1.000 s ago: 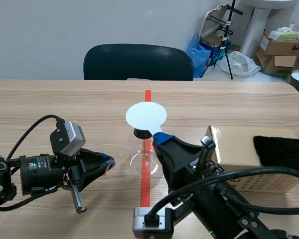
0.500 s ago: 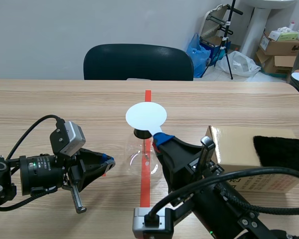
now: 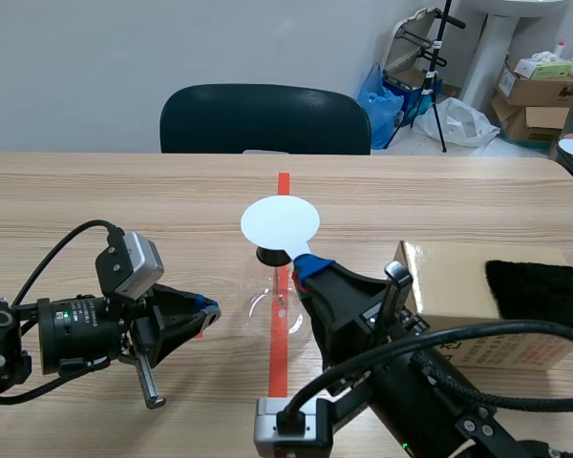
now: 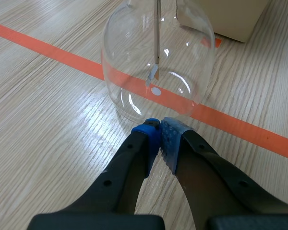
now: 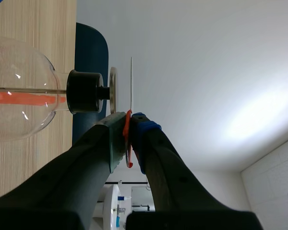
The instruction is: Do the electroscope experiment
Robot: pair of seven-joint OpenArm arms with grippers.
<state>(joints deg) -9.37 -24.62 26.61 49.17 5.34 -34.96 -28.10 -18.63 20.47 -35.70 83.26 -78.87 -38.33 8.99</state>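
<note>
While your right gripper is clamping shut on the orange handle of the white disc, you are holding that disc just over the black stopper of the electroscope flask; in the right wrist view the disc is showing edge-on, just beside the flask's metal top plate, and I cannot tell if they are touching; the flask is standing upright on the orange tape line, a thin rod hanging inside it; your left gripper is lying low on the table, fingers closed together on nothing, tips just beside the flask's base; a cardboard box with a black cloth on top is sitting beside your right arm.
</note>
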